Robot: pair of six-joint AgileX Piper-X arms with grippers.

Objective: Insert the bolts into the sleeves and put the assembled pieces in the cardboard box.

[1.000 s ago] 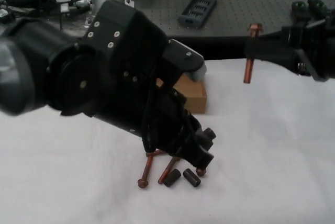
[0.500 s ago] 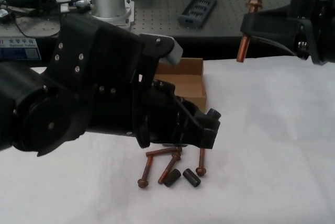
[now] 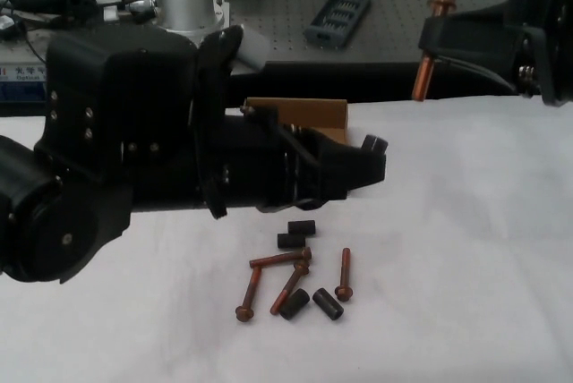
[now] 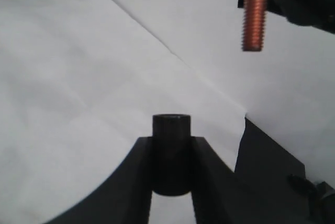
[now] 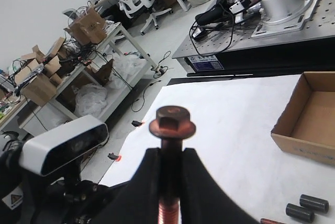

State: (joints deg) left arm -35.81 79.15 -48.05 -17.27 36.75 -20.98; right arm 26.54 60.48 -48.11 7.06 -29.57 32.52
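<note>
My left gripper (image 4: 171, 148) is shut on a short black sleeve (image 4: 171, 153), held above the white sheet with its bore facing out; in the high view the sleeve (image 3: 374, 143) sits at the tip of the left gripper (image 3: 371, 156), just to the right of the cardboard box (image 3: 304, 113). My right gripper (image 5: 168, 167) is shut on a copper bolt (image 5: 170, 129), head up. The bolt (image 3: 424, 61) hangs upright from the right gripper (image 3: 431, 43), to the right of and higher than the sleeve. The left wrist view has the bolt (image 4: 254, 17) ahead, apart from the sleeve.
Several loose copper bolts (image 3: 291, 285) and black sleeves (image 3: 302, 227) lie on the white sheet (image 3: 466, 249) below the left arm. The open box (image 5: 309, 114) stands at the sheet's far edge. A dark metal bench with a blue tray (image 3: 338, 14) lies beyond.
The left arm has swung up from the pile to a level pose with the sleeve in its gripper, uncovering two sleeves on the sheet. The right gripper has lifted the bolt slightly.
</note>
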